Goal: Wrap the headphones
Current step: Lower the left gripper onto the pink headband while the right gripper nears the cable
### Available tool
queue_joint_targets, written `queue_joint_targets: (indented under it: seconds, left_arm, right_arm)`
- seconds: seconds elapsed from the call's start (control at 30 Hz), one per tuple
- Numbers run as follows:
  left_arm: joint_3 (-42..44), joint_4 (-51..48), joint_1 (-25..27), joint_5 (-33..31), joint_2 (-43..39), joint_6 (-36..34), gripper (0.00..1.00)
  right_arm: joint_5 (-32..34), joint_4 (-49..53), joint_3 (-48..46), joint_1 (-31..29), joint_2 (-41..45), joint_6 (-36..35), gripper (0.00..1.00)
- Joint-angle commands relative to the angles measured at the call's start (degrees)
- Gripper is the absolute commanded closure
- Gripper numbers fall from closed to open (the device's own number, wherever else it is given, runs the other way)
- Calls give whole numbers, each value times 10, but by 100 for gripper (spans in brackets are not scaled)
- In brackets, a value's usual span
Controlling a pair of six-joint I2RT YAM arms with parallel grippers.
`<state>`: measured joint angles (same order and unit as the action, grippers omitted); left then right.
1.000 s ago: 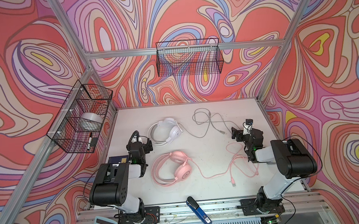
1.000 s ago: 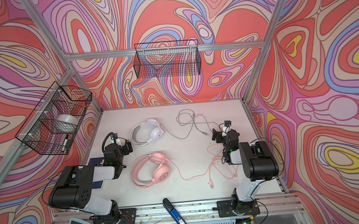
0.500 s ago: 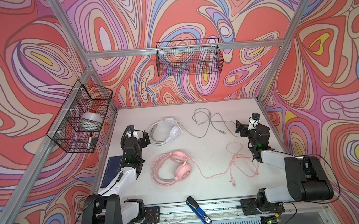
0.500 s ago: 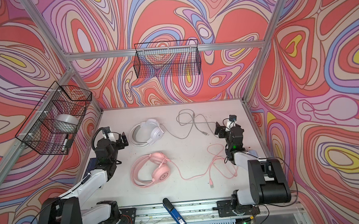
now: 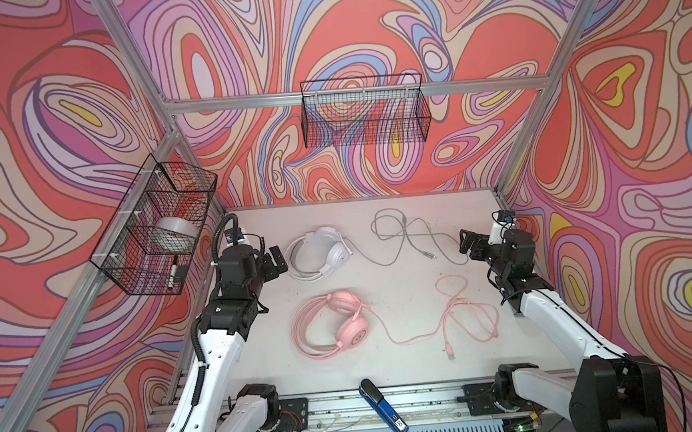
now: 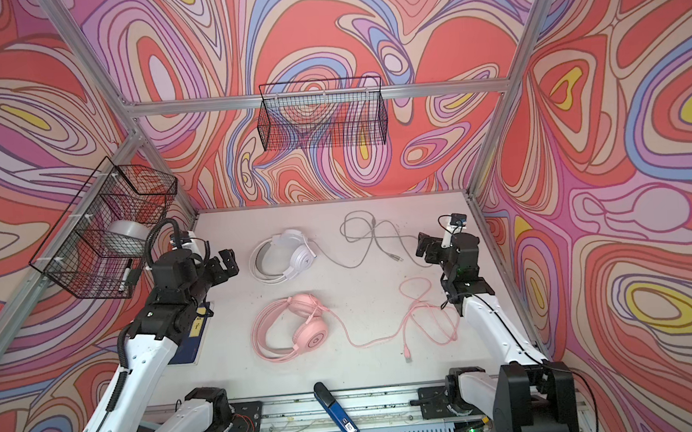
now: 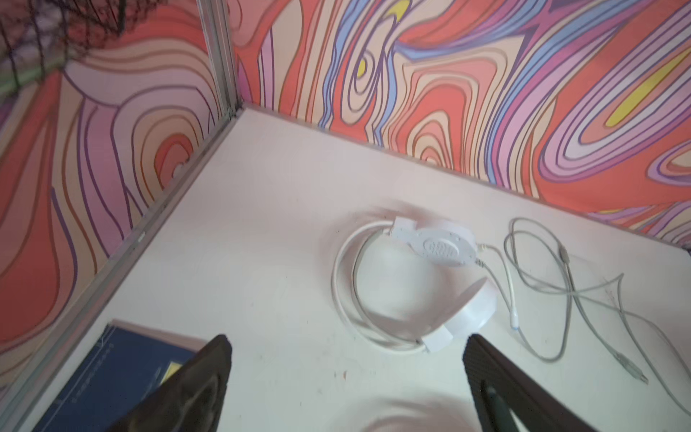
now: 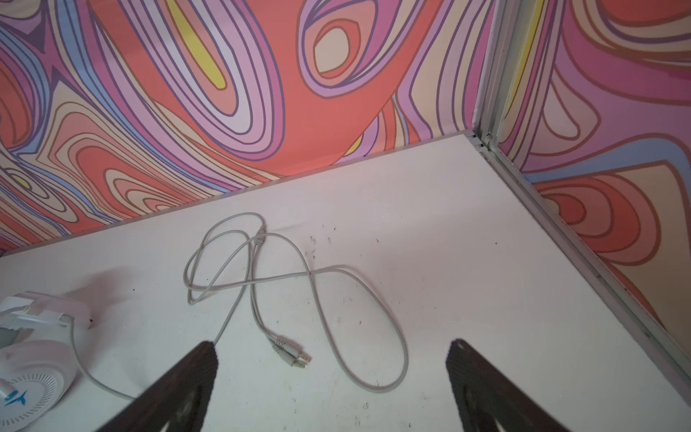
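The white headset is laid on the table behind the pink headset, cables sprawled loose. The left gripper and right gripper are spread wide, empty, seemingly held above it.

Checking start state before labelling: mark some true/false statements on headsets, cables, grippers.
1. The left gripper and the right gripper are open and empty. True.
2. The pink headset has its cable wound round its headband. False: the pink cable lies loose on the table, right of it.
3. The white headset lies nearer the back wall than the pink headset. True.
4. The right gripper grips the grey plugs. False: they lie on the table, ungripped.
5. The back-wall basket holds the tape roll. False: it sits in the side basket on the left.
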<state>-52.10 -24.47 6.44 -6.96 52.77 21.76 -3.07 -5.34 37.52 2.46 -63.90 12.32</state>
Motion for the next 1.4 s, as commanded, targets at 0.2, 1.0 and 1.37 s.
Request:
queue_joint_targets:
  seconds: [0.2, 1.0, 1.37]
  left_arm:
    - [-10, -296, 22, 60, -35, 143, 0]
    - [175, -255, 107, 160, 53, 282, 1]
    - [199, -192, 129, 168, 115, 306, 7]
  right_arm:
    - [-86, 160, 38, -12, 25, 14, 2]
    - [-60, 235, 105, -130, -30, -7, 1]
    - [-33, 243, 124, -156, -74, 0, 2]
